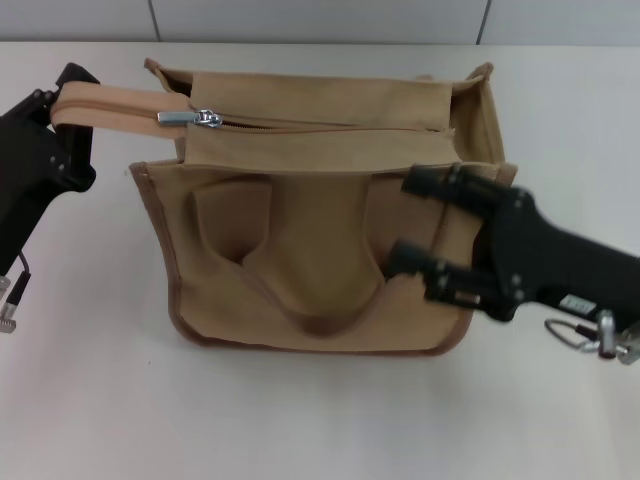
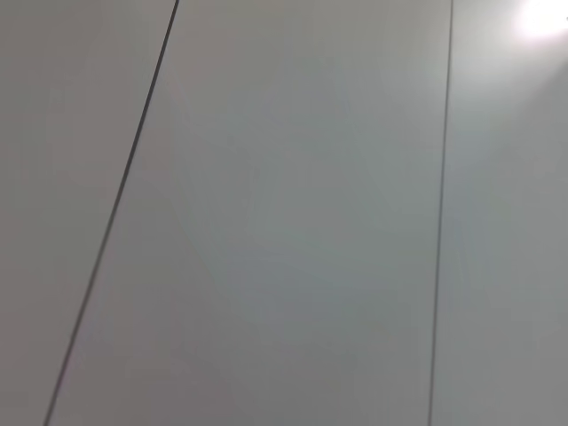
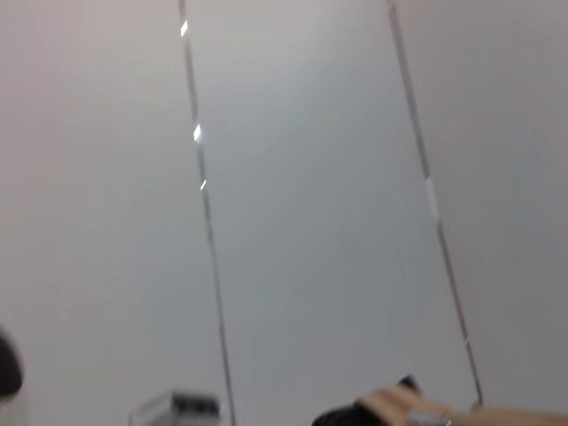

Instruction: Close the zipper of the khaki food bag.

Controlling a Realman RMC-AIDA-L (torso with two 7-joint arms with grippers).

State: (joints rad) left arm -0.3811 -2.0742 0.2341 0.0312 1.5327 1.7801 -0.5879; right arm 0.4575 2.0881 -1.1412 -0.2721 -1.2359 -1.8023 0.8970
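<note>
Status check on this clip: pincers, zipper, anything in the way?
Left pincer shut on zipper tail strap. Right pincer open against khaki food bag. Zipper pull tab at left end of zipper. Nothing in the way.

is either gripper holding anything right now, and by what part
The left gripper is shut on the zipper's tail strip sticking out past the khaki food bag. The right gripper, open, holds nothing.

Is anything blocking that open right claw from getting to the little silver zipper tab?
Nothing visible does. The small shiny silver metal pull tab lies exposed on the tan canvas bag's flat top; only bare flap separates it from the open right gripper at the bag's front.
</note>
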